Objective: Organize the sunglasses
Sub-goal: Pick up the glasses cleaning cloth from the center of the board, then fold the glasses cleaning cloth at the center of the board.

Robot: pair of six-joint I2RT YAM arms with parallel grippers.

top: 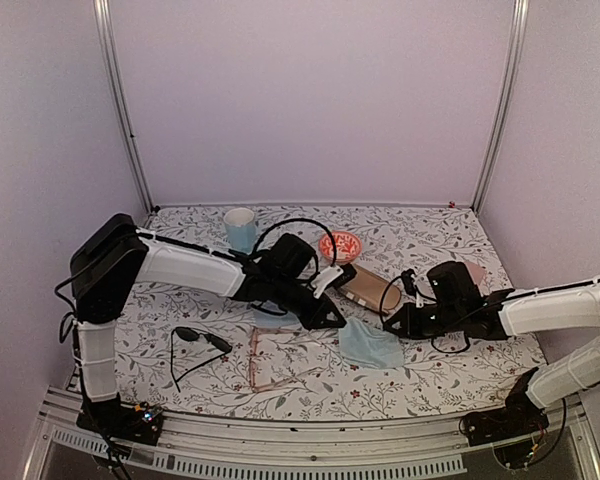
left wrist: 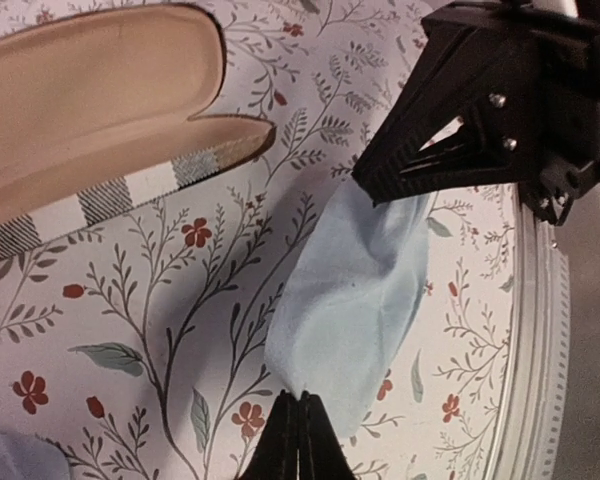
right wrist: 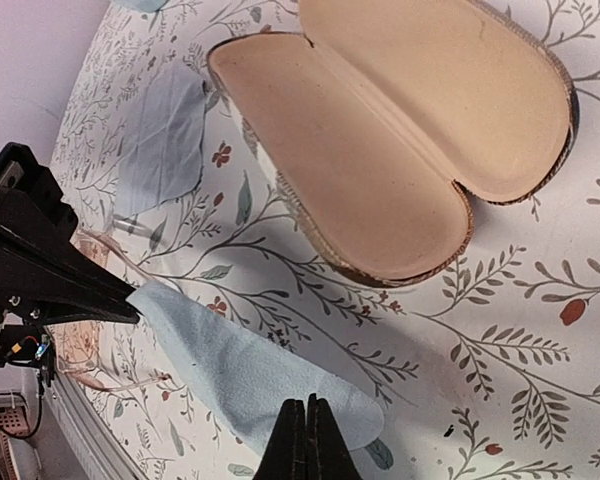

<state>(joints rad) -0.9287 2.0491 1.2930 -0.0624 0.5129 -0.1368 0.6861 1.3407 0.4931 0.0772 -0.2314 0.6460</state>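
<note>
The black sunglasses (top: 202,340) lie at the near left of the table, folded out. The thin pinkish pair (top: 265,360) lies just to their right. A light blue cloth (top: 370,345) is stretched between my two grippers. My left gripper (top: 340,323) is shut on the cloth's (left wrist: 355,290) left corner, pinched at its tips (left wrist: 300,402). My right gripper (top: 389,325) is shut on the cloth's (right wrist: 230,360) other edge, with its tips (right wrist: 306,408) over it. Neither gripper touches the sunglasses.
An open brown case (top: 368,287) with a tan lining (right wrist: 400,130) lies just behind the cloth. A second blue cloth (right wrist: 165,130) lies under my left arm. A blue cup (top: 240,228) and a red bowl (top: 340,245) stand further back. A pink cloth lies at the right.
</note>
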